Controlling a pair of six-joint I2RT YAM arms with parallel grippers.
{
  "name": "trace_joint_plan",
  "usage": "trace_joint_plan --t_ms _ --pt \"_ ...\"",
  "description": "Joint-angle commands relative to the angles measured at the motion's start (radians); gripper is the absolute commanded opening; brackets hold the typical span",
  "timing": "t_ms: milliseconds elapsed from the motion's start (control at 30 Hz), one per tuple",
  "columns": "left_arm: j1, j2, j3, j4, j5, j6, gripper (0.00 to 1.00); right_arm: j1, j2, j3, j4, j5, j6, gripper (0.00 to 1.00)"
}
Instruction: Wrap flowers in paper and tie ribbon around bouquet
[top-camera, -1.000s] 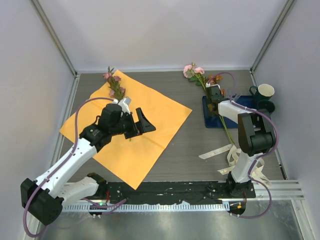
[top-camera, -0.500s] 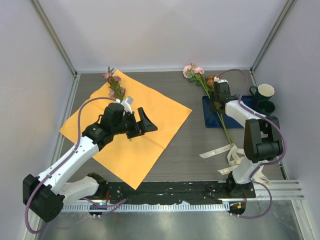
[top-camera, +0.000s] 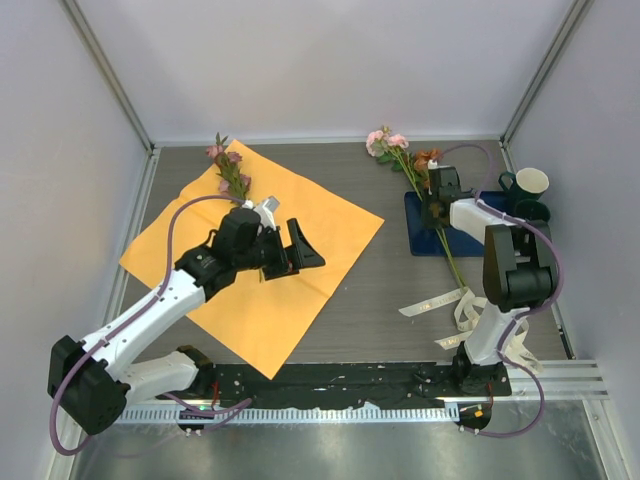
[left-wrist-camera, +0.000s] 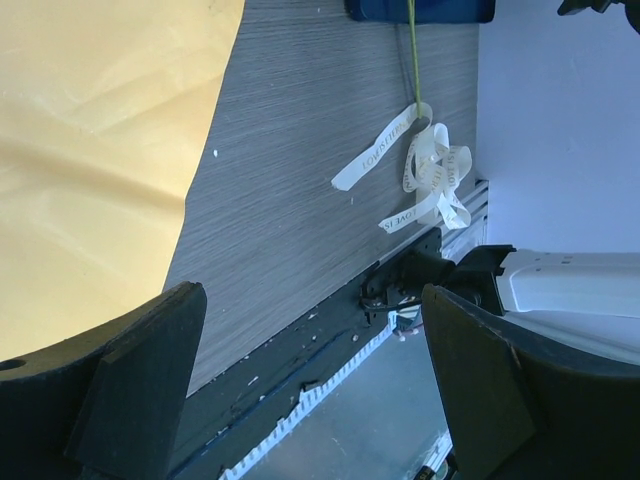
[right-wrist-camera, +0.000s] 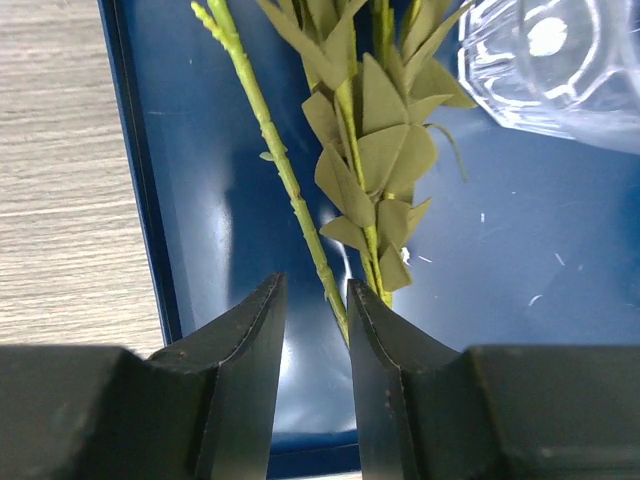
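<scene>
The left fingers (left-wrist-camera: 140, 385) are standing spread wide, released and grasping nothing. They are hovering over the large rectangular sheet of bright orange paper (top-camera: 265, 320), which is lying flat on the grey wood-grain bench (top-camera: 370, 290). The left wrist view is catching only one edge of that sheet beside the fingers, and the frame is cutting off the rest.

Well beyond the fingertips, the long narrow cream-white ribbon (left-wrist-camera: 425, 170) is lying in loose loops on the bench. Its print is too small to read in full, and from overhead the right arm is hiding part of the loops.

The right fingers (right-wrist-camera: 240, 390) are standing a narrow gap apart over a dark blue tray (right-wrist-camera: 200, 200). They are straddling one thin stem of the small bunch of artificial flowers with pink and brownish-orange blooms (top-camera: 392, 143). The gap is wider than the stem, so the fingers are not clenching it. The stem is running along one finger's inner edge and disappearing behind it. The blooms are lying on the bench beyond the fingertips, past the tray's far edge.

A clear faceted glass object (right-wrist-camera: 560, 60) is being cropped by the frame corner, so I cannot tell what it is. A separate pink-flowered sprig (top-camera: 228, 168) is lying at the paper's far corner, beyond the left fingers.
</scene>
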Motion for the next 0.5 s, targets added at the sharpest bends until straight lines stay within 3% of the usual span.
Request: trace_joint_plan --t_ms 0,200,433,467 --pt "-0.006 -0.004 0.030 0.053 -0.001 -0.005 0.94 -0.003 0.022 0.011 0.051 -0.031 -0.020 0.36" --pt "-0.007 -0.007 0.036 0.045 -0.010 -0.003 0.93 -0.005 0.008 0.010 0.074 -0.020 -0.039 0.26" --pt "-0.006 -0.021 0.061 0.037 -0.051 -0.031 0.90 -0.002 -0.062 0.064 0.079 -0.052 -0.077 0.00" --pt "-0.007 -0.021 0.068 0.036 -0.057 -0.034 0.90 -0.003 -0.090 0.073 0.079 -0.080 -0.077 0.00"
